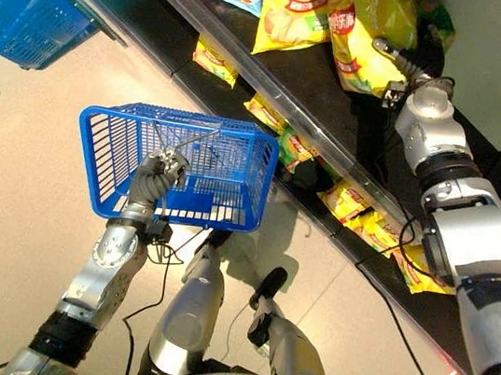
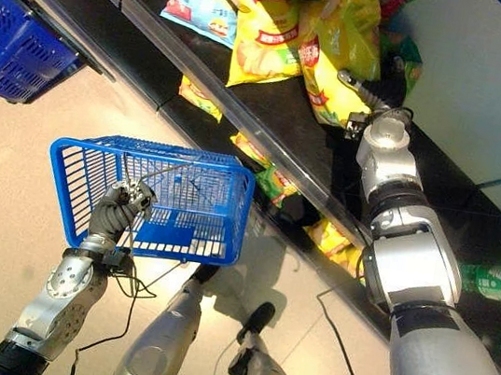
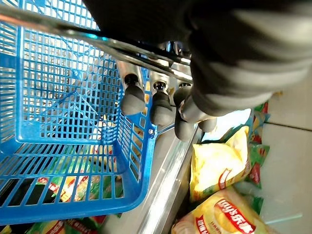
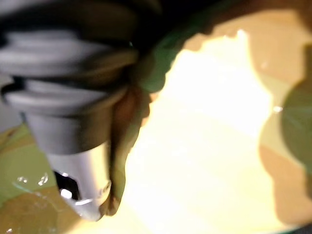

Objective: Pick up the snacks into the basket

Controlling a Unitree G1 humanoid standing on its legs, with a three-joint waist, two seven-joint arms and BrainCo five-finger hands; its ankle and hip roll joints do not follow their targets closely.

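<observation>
Beside the shelf (image 1: 331,152), the basket (image 1: 186,173) is hung from the left hand (image 1: 159,179), fingers curled on its wire handle (image 1: 186,143). Right hand (image 2: 363,96) is buried among chip bags (image 2: 340,59); its grip cannot be told. Neighbouring bags may be dragged off.

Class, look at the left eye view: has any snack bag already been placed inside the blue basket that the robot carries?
No: the blue basket hanging from the left hand holds no bag, and the yellow snack bags lie on the shelf.

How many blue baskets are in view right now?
2. One blue basket hangs by its wire handle from the left robot hand, over the floor beside the shelf. The second blue basket sits farther off along the shelf, partly cropped.
</observation>
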